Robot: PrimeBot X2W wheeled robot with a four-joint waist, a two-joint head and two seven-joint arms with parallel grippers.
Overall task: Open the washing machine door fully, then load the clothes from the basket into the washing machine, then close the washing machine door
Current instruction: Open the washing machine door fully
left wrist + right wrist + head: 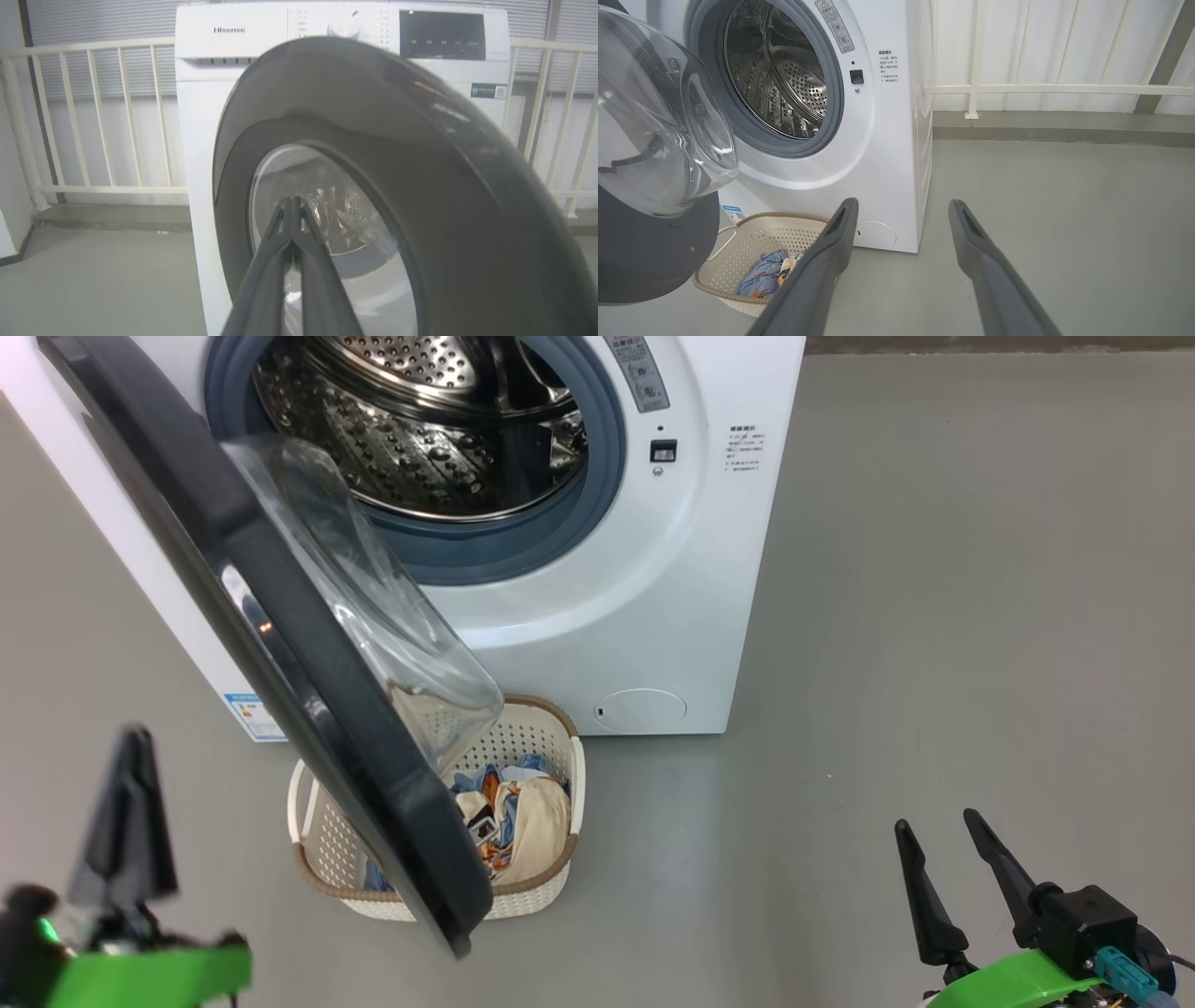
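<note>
The washing machine [653, 616] stands with its steel drum [420, 439] exposed. The washing machine door [373, 784] hangs partly open, swung out to the left, its clear glass bowl [373, 597] over the basket [322, 845]. The basket sits on the floor against the machine's front, with the clothes [518, 821] inside: blue printed fabric and a cream piece. My left gripper [135, 784] is shut and empty, left of the door; in the left wrist view it [292, 201] points at the door's outer window [327, 210]. My right gripper [936, 823] is open, low right, far from the basket.
Grey floor [934, 616] spreads to the right of the machine. A cream railing [1064, 88] runs behind the machine along a white wall. In the right wrist view the basket [770, 233] and the clothes [759, 282] lie left of my open right gripper [902, 205].
</note>
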